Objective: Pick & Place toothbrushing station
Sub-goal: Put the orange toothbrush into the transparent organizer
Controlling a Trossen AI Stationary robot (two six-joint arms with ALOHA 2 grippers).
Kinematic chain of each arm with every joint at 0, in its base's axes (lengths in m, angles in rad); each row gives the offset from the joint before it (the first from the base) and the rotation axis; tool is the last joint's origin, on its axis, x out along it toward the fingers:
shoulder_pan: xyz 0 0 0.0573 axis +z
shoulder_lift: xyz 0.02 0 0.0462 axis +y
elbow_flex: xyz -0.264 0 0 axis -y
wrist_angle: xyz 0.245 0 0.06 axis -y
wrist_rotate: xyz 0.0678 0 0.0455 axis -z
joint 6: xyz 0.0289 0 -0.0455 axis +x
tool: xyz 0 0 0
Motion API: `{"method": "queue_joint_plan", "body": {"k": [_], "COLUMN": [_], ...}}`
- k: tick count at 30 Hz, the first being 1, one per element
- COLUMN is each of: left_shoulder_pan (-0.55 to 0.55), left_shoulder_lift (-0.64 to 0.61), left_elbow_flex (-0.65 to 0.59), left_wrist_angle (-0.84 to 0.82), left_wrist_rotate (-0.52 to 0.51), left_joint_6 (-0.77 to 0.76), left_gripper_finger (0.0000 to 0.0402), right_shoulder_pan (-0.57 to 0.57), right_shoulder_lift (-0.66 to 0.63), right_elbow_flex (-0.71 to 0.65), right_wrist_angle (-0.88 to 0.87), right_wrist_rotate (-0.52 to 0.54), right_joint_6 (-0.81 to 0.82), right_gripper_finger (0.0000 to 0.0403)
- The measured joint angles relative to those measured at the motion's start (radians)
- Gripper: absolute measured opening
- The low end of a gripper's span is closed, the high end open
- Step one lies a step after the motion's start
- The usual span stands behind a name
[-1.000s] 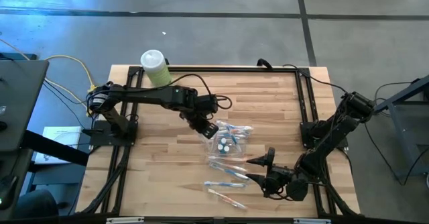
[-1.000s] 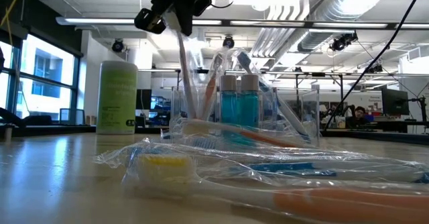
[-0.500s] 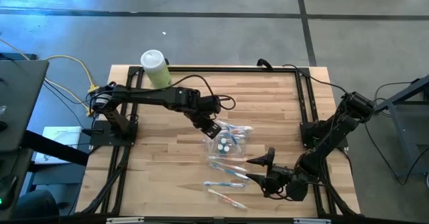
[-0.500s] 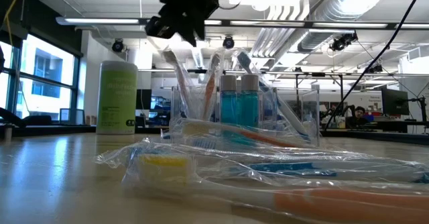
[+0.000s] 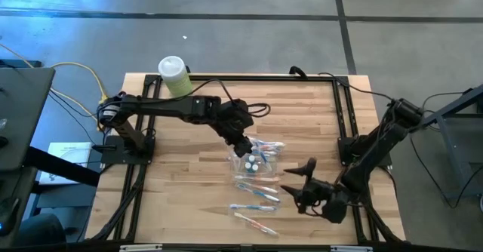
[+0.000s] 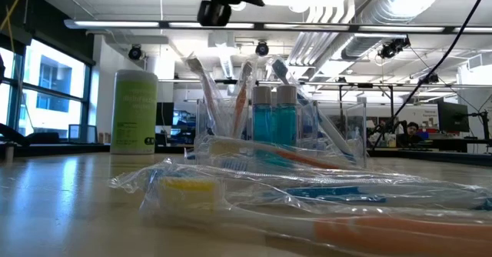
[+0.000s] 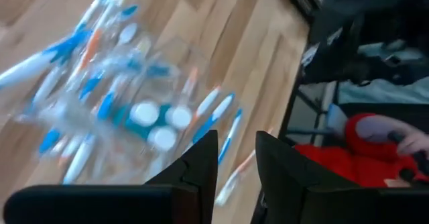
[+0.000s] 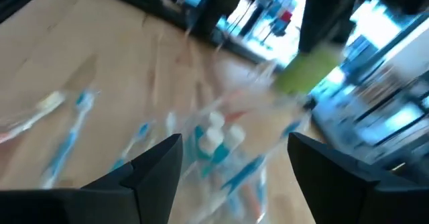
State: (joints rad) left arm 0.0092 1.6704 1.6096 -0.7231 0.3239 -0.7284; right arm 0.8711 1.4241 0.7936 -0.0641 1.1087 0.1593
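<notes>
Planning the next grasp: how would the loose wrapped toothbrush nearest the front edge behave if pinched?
The slim orange-and-white wrapped toothbrush lies flat on the wooden table, so it probably offers little height to pinch. Its clear crinkled wrapper looks slippery. It seems light, and would likely slide if nudged.

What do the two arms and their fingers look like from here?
Both arms, left arm and right arm, are dark and jointed, with thin black cables looped along them. Each ends in two dark, flat, wedge-shaped fingers: left fingers, right fingers. No markings visible.
</notes>
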Motion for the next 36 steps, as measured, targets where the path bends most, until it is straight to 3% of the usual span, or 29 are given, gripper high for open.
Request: {"method": "queue_joint_plan", "body": {"k": [4,8,13,16,22,28,36], "left_shoulder_pan": [-0.029,-0.096,-0.223,-0.303,-0.409,-0.435,-0.400], "left_shoulder_lift": [-0.020,-0.049,-0.066,-0.066,-0.065,-0.065,-0.067], "left_elbow_flex": [0.000,0.000,0.000,-0.002,-0.015,-0.018,-0.063], "left_wrist_angle": [-0.088,-0.185,-0.299,-0.390,-0.504,-0.603,-0.691], "left_wrist_rotate": [-0.039,-0.138,-0.358,-0.508,-0.700,-0.730,-0.807], "left_joint_6": [-0.001,-0.001,-0.001,-0.002,-0.037,-0.048,-0.116], "left_gripper_finger": [0.0098,0.0098,0.0098,0.0098,0.0097,0.0097,0.0097], "right_shoulder_pan": [-0.011,-0.010,-0.040,-0.075,-0.147,-0.265,-0.345], "right_shoulder_lift": [-0.071,-0.097,-0.101,-0.101,-0.101,-0.101,-0.101], "right_elbow_flex": [0.000,0.000,-0.009,-0.039,-0.133,-0.182,-0.271], "right_wrist_angle": [-0.239,-0.516,-0.918,-1.049,-0.932,-0.745,-0.336], "right_wrist_rotate": [-0.118,-0.153,-0.113,-0.114,-0.120,-0.141,-0.310], "right_joint_6": [0.241,0.503,0.983,1.178,1.179,1.020,0.676], "right_gripper_finger": [0.0263,0.0263,0.0263,0.0263,0.0263,0.0263,0.0263]}}
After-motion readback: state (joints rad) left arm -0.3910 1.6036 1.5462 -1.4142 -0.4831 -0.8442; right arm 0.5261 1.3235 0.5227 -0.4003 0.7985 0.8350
